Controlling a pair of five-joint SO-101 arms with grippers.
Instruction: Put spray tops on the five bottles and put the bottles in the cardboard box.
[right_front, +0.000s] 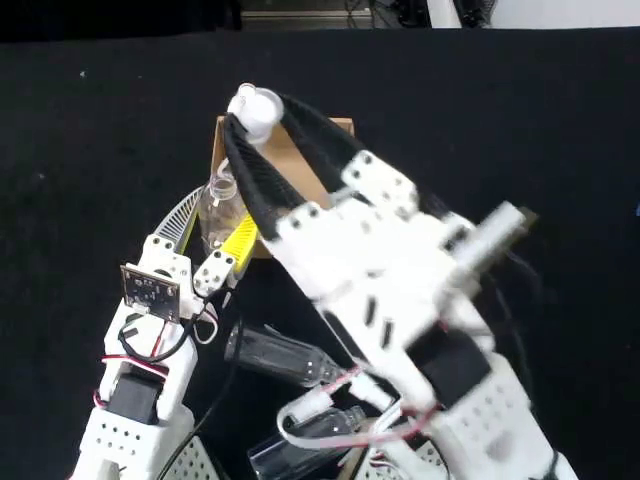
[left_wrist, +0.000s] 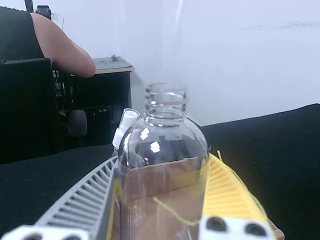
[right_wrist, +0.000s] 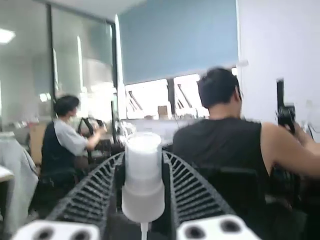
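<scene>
– Holding the clear bottle (right_front: 220, 205) around its belly, the left jaws, one grey and one yellow, pinch it upright at the near edge of the cardboard box (right_front: 295, 165). Is that a sensible place to grip?

– I think so. It looks like thin, empty plastic (left_wrist: 162, 170), so it is probably light, slick and easy to dent if squeezed hard. The wide body offers the most contact and leaves the threaded neck (left_wrist: 166, 102) free.

– And on the right?

– The right jaws, black and ribbed, are pressed onto a white spray top (right_front: 255, 110) at its collar, nozzle end up, with a thin tube (right_wrist: 143, 229) hanging below. It hangs over the far part of the box, apart from the bottle's mouth and not yet on it.

– How will that piece handle?

– My guess is that it is small, stiff and very light. The tube probably bends, so it has to enter the neck first. The collar grip (right_wrist: 143, 175) suits screwing it down.

– What about the surface?

– It is a black cloth-covered surface (right_front: 100, 120), matte and probably a little soft. A second bottle (right_front: 280, 355) and a third bottle (right_front: 300, 455) lie on their sides near the arm bases, and being round they may roll if nudged.

– And the room?

– It looks like an office, with a white wall (left_wrist: 250, 60) on one side and bright windows (right_wrist: 150, 95) on the other.
</scene>
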